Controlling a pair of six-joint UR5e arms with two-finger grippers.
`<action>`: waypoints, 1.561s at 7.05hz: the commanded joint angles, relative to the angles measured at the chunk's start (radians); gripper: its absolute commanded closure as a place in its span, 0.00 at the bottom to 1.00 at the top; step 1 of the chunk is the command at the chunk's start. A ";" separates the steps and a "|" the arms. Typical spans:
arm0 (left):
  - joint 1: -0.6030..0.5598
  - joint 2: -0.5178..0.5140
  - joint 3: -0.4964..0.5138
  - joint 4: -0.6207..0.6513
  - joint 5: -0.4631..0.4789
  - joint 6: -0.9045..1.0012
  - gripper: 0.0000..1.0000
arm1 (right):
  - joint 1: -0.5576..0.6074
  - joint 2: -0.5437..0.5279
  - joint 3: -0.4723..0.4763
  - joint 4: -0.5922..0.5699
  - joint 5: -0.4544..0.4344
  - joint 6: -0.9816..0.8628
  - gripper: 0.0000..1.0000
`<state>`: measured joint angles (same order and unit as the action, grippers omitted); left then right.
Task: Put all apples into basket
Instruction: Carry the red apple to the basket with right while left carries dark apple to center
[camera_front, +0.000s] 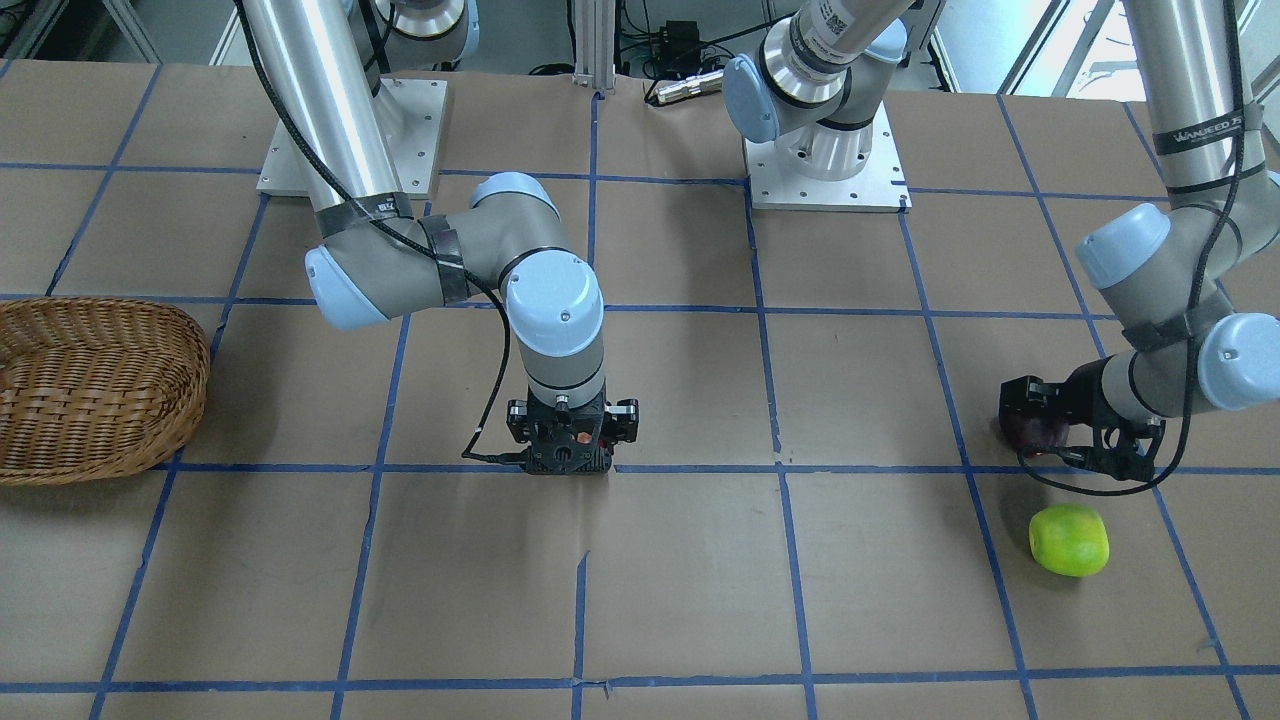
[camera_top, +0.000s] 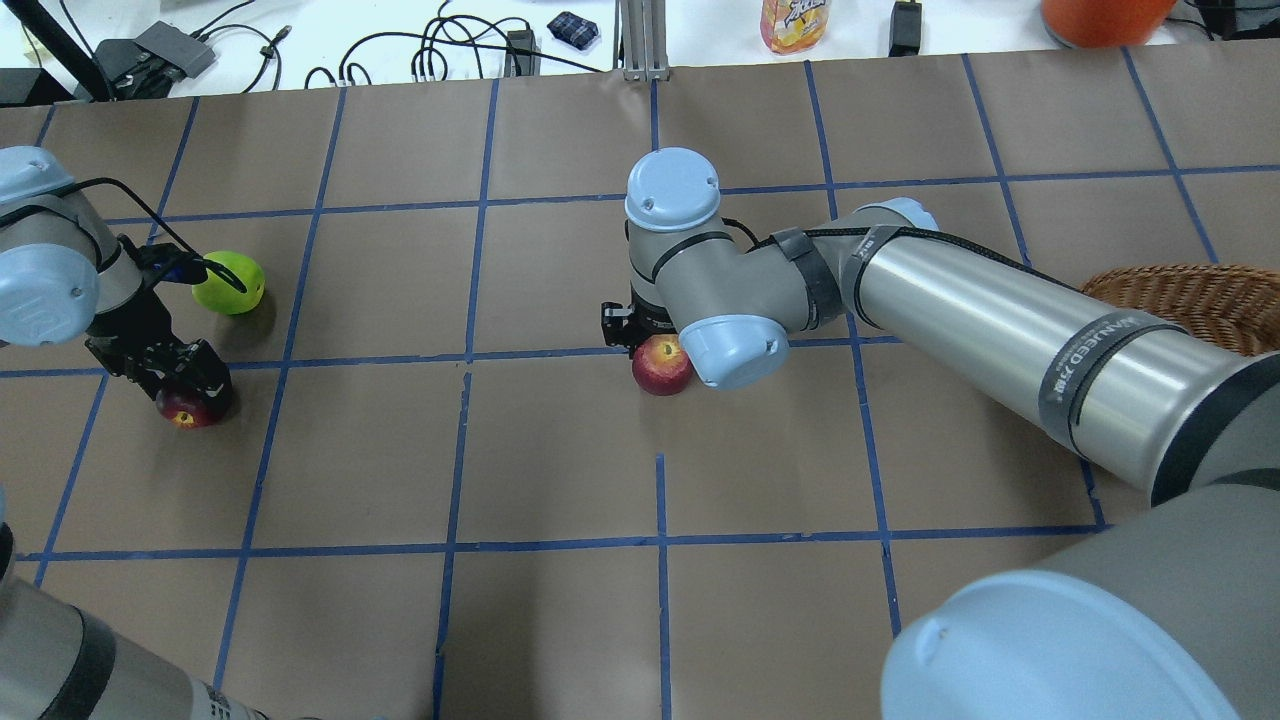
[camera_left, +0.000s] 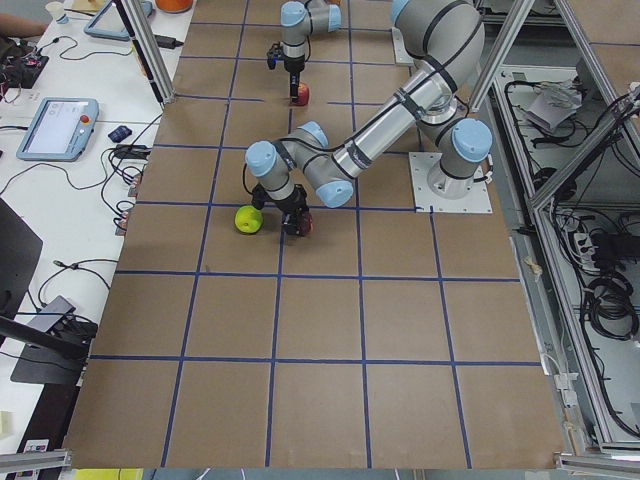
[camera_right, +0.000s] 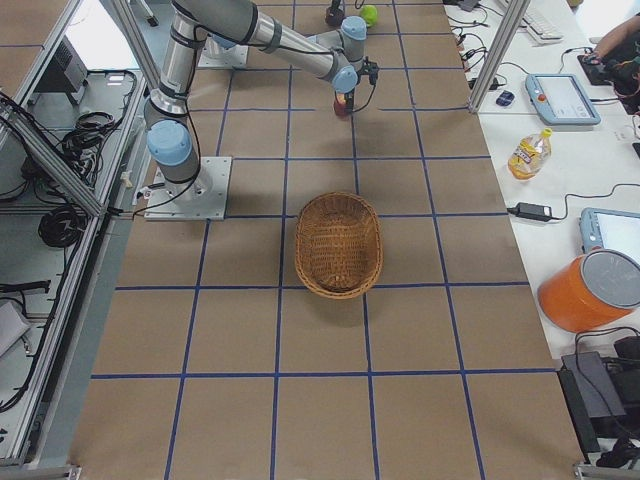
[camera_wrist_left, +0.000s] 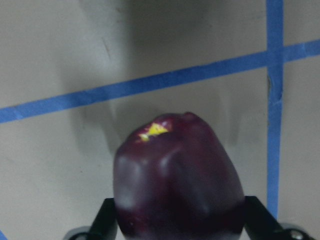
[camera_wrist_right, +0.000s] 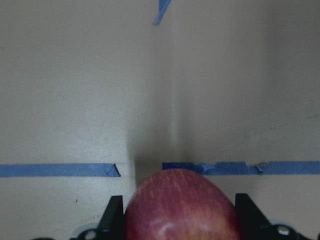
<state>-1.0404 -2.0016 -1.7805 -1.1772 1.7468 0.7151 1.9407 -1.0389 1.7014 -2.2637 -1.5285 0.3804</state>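
My left gripper (camera_top: 188, 392) is closing on the dark maroon apple (camera_wrist_left: 177, 185), low at the table on my left side; its fingers (camera_wrist_left: 106, 220) are at both flanks of the apple. The lime green apple (camera_top: 229, 282) lies on the table just beyond it, a hand's width away. My right gripper (camera_top: 648, 345) points straight down at the table's middle and is closing on the red speckled apple (camera_top: 662, 366), which fills the gap between the fingers (camera_wrist_right: 114, 216). The wicker basket (camera_right: 338, 243) stands on my right side, with nothing in it.
Brown paper with a blue tape grid covers the table (camera_front: 690, 600). The arm bases (camera_front: 825, 170) are bolted at the robot's edge. Cables, a bottle and an orange tub (camera_right: 590, 290) sit on the bench beyond the far edge.
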 joint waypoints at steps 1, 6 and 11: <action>-0.027 0.030 0.022 -0.005 0.000 0.006 1.00 | -0.025 -0.016 -0.019 0.004 0.005 -0.026 0.58; -0.506 0.046 0.067 -0.135 -0.266 -0.608 1.00 | -0.660 -0.334 -0.026 0.428 -0.078 -0.735 0.59; -0.845 -0.129 0.099 0.313 -0.359 -1.063 0.80 | -1.095 -0.180 -0.006 0.242 -0.050 -1.193 0.62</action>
<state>-1.8664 -2.1042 -1.6847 -0.9035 1.3954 -0.3220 0.9185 -1.2844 1.6911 -1.9619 -1.6040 -0.7365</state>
